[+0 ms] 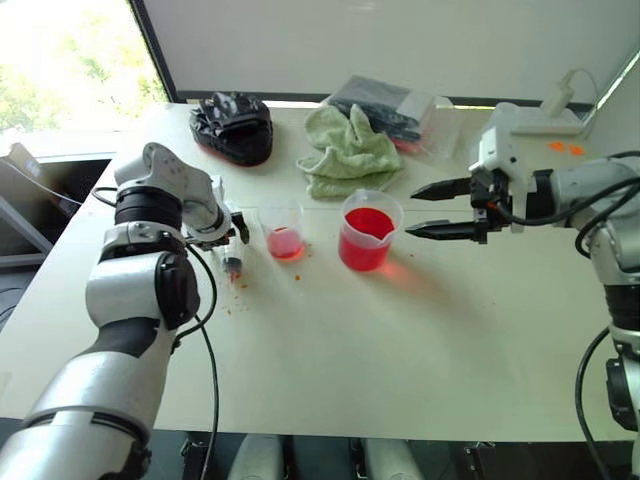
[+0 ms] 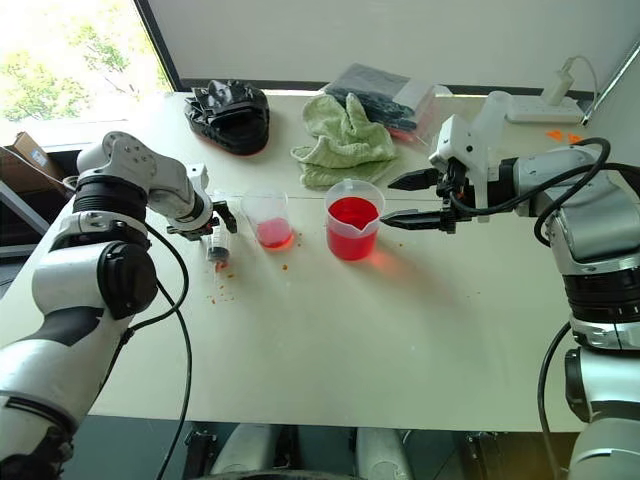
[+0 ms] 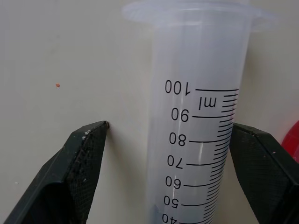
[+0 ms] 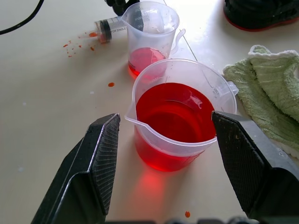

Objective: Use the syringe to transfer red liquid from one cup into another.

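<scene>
The syringe (image 1: pixel 233 262) lies flat on the white table (image 1: pixel 400 340), left of the small narrow cup (image 1: pixel 284 232), which holds a little red liquid. My left gripper (image 3: pixel 169 125) points down over it, open. The clear graduated barrel (image 3: pixel 196 140) sits between the fingers: one pad is at the barrel's side, the other stands a gap away. The larger spouted beaker (image 4: pixel 180 116) is about half full of red liquid (image 4: pixel 173 109). My right gripper (image 1: pixel 410 213) hovers open just right of the beaker, nothing in it.
A green towel (image 1: pixel 348 150) lies behind the beaker, with a black bag (image 1: pixel 233 125) and a plastic pouch (image 1: pixel 400 110) at the back edge. A white power strip (image 1: pixel 545 120) is at the far right. Red droplets (image 1: pixel 240 285) spot the table near the syringe.
</scene>
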